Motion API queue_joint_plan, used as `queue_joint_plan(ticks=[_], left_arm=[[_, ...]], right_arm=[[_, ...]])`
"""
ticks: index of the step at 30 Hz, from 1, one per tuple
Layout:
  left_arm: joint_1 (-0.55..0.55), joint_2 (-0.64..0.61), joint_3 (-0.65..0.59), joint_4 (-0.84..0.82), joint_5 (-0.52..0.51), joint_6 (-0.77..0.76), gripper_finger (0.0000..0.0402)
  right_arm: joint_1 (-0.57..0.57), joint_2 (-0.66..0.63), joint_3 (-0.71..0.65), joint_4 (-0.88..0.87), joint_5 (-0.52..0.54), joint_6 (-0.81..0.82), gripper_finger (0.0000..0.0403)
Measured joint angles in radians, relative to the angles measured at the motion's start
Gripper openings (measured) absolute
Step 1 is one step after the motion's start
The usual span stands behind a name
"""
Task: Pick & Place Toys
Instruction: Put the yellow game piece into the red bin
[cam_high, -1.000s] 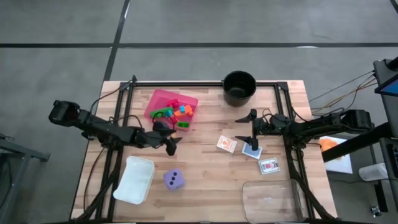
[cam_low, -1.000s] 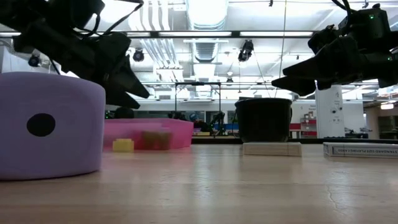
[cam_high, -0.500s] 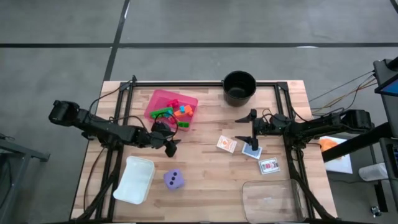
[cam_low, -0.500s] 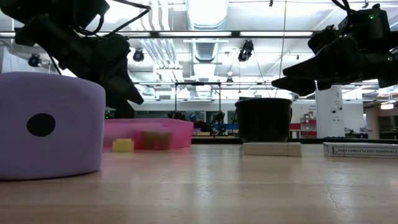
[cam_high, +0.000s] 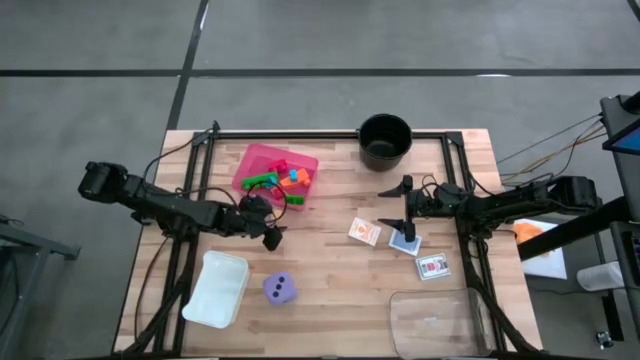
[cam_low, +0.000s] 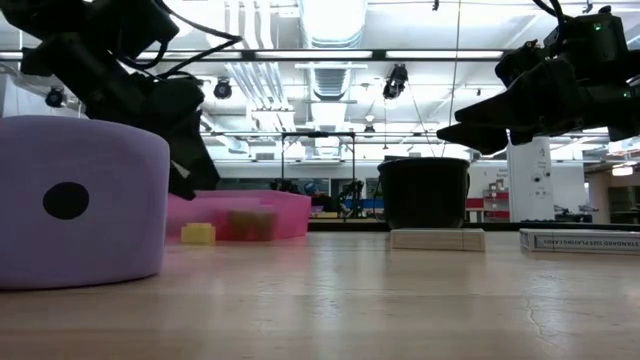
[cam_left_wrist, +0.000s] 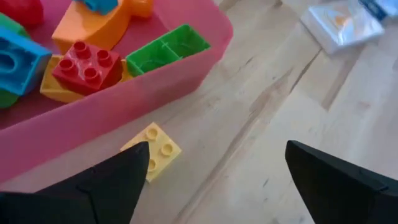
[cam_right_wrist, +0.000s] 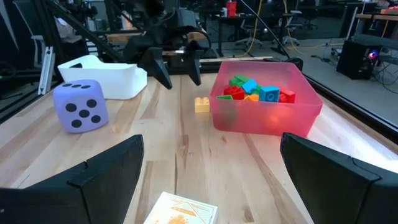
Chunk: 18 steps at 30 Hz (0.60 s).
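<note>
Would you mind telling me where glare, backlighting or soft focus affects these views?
Low view: bright ceiling lights backlight both arms into silhouettes, and the close purple die looks soft. Left wrist view: the own fingers are blurred, while the yellow brick is fairly sharp. Right wrist view: light glows through the pink tray.

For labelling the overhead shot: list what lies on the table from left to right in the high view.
White container → purple die → orange card → blue card → white-red card. The pink tray and the black pot, farther back, overlap these spans, so they are left out.
</note>
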Motion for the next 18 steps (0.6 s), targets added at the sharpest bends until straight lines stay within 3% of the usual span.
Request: queue_joint_plan(ticks=[8,18], left_arm=[[0.005,0.000,0.000,-0.071,-0.003,-0.141,0.0362],[0.034,0.021,0.000,-0.088,-0.007,-0.114,0.0344]], right_arm=[[0.000,0.000,0.000,0.001,0.000,0.000,0.0378],[0.000,0.000,0.000,0.004,0.000,0.000,0.0378]])
